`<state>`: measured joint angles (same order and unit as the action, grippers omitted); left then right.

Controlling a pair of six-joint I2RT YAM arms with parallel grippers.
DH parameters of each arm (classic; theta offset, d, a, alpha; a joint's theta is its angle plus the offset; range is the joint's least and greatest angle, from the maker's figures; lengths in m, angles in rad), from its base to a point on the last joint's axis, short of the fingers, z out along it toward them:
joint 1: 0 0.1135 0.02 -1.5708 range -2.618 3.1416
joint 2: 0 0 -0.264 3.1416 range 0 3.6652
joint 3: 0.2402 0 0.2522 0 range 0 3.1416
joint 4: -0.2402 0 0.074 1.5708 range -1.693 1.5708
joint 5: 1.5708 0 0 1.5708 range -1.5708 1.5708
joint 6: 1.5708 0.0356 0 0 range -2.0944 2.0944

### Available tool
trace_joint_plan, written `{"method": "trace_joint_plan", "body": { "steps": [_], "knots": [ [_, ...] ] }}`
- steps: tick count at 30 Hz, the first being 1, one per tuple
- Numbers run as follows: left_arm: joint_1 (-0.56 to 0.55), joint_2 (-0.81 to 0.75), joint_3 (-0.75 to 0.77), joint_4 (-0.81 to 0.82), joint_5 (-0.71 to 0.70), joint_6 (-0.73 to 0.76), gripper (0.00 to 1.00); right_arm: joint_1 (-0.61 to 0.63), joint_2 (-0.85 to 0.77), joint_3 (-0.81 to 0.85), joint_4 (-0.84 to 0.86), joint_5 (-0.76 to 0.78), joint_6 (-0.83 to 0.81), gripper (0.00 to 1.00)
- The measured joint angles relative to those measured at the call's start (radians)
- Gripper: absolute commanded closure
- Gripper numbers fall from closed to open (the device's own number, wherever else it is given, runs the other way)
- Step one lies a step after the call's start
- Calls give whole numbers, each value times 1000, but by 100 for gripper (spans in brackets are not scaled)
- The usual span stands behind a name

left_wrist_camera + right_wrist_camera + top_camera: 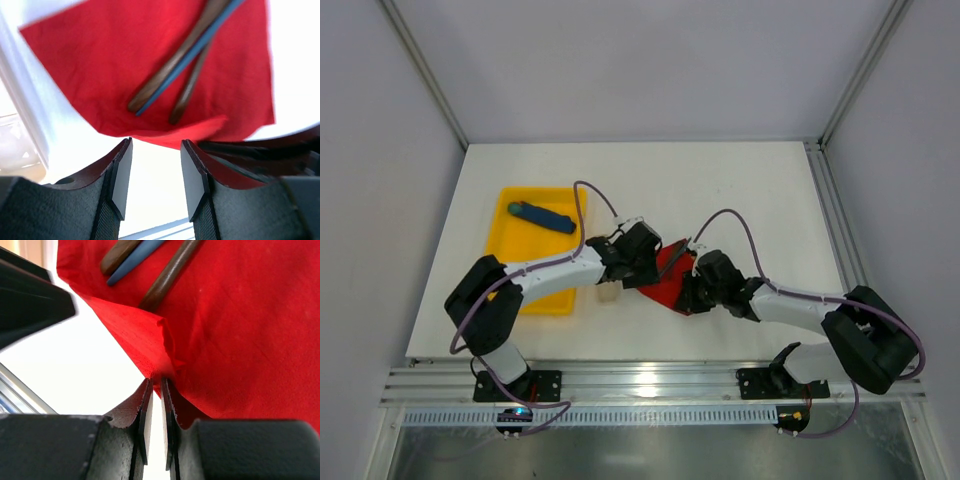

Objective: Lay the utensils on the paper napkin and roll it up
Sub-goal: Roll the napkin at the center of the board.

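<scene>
Seen from above, the white table carries a yellow tray on its left side, with a blue stick lying in it. The paper napkin, bright red, lies near the middle of the table, just right of the tray. Both arms bend in over it: the left end effector at its left edge, the right end effector on its right side.

The left wrist camera shows that arm's fingers spread apart with only bare table between them, their tips just short of the napkin's near edge. The utensils lie on the red sheet: two brown pieces with a slim blue piece alongside the thicker one.

In the right wrist view the fingers are pressed almost together, pinching the napkin's edge. There the paper rises in a crumpled fold, and the ends of the utensils rest farther in on the sheet.
</scene>
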<state>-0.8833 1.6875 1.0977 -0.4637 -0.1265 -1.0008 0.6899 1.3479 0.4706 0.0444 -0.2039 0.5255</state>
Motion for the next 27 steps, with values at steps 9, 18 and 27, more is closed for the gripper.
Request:
{"method": "trace_joint_plan", "body": {
  "steps": [9,18,27],
  "knots": [
    [-18,-54,-34,116,104,66,69,0,-64,-21,-72,26,5,80],
    [-71,-53,-64,188,150,92,87,0,-66,-21,-77,26,5,80],
    [-72,-29,-75,245,150,93,100,0,-66,-21,-76,26,5,80]
  ]
}}
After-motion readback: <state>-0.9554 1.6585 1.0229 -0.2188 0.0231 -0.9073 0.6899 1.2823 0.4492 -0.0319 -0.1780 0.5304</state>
